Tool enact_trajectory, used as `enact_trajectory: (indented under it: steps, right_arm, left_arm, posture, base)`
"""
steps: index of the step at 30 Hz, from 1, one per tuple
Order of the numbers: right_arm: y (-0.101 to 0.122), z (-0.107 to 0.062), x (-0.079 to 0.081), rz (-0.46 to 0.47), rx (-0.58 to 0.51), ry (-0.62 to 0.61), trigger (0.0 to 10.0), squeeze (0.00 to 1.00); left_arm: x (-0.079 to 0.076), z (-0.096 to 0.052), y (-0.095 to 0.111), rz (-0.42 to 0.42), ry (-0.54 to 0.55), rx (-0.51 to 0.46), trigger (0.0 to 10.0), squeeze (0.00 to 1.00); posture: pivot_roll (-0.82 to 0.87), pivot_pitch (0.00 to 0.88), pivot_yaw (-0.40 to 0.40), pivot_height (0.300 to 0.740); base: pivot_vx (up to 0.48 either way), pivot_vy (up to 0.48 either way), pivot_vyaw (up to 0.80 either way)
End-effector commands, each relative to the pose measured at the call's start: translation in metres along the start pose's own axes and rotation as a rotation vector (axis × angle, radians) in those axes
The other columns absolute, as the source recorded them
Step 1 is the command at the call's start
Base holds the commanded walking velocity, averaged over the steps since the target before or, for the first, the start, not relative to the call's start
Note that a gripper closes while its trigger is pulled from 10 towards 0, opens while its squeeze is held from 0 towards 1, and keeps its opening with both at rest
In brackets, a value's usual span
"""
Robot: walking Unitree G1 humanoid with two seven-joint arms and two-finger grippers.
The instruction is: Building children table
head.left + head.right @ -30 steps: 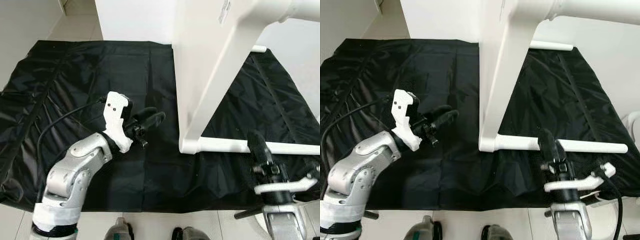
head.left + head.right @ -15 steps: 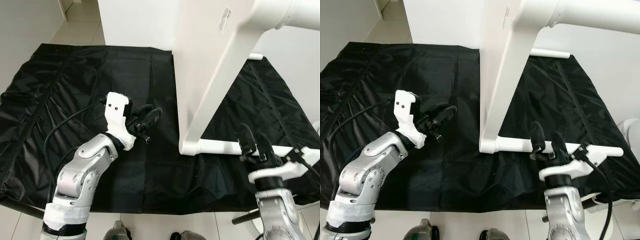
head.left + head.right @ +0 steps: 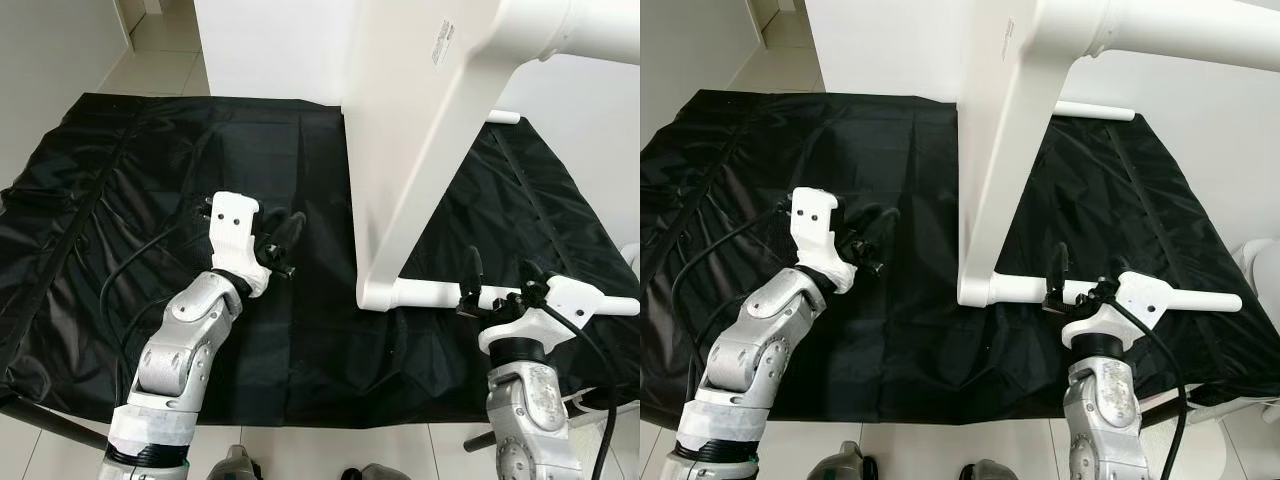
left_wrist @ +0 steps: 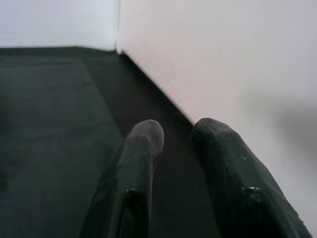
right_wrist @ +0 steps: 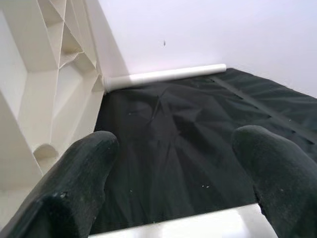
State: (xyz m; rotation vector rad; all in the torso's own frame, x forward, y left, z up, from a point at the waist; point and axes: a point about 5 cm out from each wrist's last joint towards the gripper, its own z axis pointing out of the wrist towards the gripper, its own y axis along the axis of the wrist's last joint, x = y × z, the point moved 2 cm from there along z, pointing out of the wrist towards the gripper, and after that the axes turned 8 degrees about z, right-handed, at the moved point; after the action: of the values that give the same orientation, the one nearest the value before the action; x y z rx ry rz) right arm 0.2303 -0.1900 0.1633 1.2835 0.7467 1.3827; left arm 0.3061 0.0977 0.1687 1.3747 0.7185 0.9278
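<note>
Head views: a white plastic children's table (image 3: 420,150) lies on its side on a crinkled black plastic sheet (image 3: 130,180). The right gripper (image 3: 497,278), fingers wide apart, hovers above the table's white tube leg (image 3: 1020,290). Left wrist view: the left gripper (image 4: 173,134), nearly closed and empty, hovers beside the tabletop.

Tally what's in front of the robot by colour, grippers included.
White: 1, the table standing on its side
Black: 3, the floor sheet, the left gripper, the right gripper
Total: 4
</note>
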Motion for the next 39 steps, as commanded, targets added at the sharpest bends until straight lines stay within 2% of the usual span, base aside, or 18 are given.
enact_trajectory:
  steps: [1, 9, 14, 19, 25, 29, 39]
  right_arm:
    - [-0.006, -0.002, -0.001, -0.022, 0.015, -0.013, 10.0, 0.0]
    - [-0.017, 0.0, -0.005, -0.065, 0.038, -0.051, 10.0, 0.0]
    - [-0.019, 0.005, -0.004, -0.087, 0.043, -0.059, 10.0, 0.0]
    - [-0.024, 0.018, -0.002, -0.102, 0.053, -0.057, 10.0, 0.0]
    - [-0.027, 0.023, 0.0, -0.115, 0.059, -0.057, 10.0, 0.0]
    - [-0.037, 0.032, 0.007, -0.124, 0.093, -0.016, 10.0, 0.0]
    - [-0.044, 0.049, 0.007, -0.143, 0.111, -0.005, 10.0, 0.0]
  left_arm:
    - [0.003, 0.0, -0.007, 0.035, 0.077, 0.026, 10.0, 0.0]
    - [0.007, 0.0, -0.019, 0.075, 0.131, 0.052, 10.0, 0.0]
    - [0.005, 0.003, -0.02, 0.058, 0.134, 0.055, 10.0, 0.0]
    - [-0.001, 0.011, -0.02, 0.053, 0.167, 0.075, 10.0, 0.0]
    - [-0.004, 0.014, -0.019, 0.065, 0.164, 0.062, 10.0, 0.0]
    - [-0.006, 0.017, -0.019, 0.085, 0.173, 0.056, 10.0, 0.0]
    - [-0.014, 0.021, -0.011, 0.116, 0.15, 0.033, 10.0, 0.0]
  posture:
    - [0.05, 0.035, -0.027, 0.74]
    - [0.05, 0.039, -0.028, 0.74]
    - [0.05, 0.04, -0.029, 0.74]
    - [0.05, 0.046, -0.031, 0.74]
    - [0.05, 0.048, -0.033, 0.74]
    - [0.06, 0.054, -0.037, 0.74]
    - [0.07, 0.051, -0.046, 0.74]
  base:
    - [0.0, 0.0, 0.0]
    - [0.0, 0.0, 0.0]
    - [0.0, 0.0, 0.0]
    - [0.0, 0.0, 0.0]
    - [0.0, 0.0, 0.0]
    - [0.0, 0.0, 0.0]
    - [0.0, 0.0, 0.0]
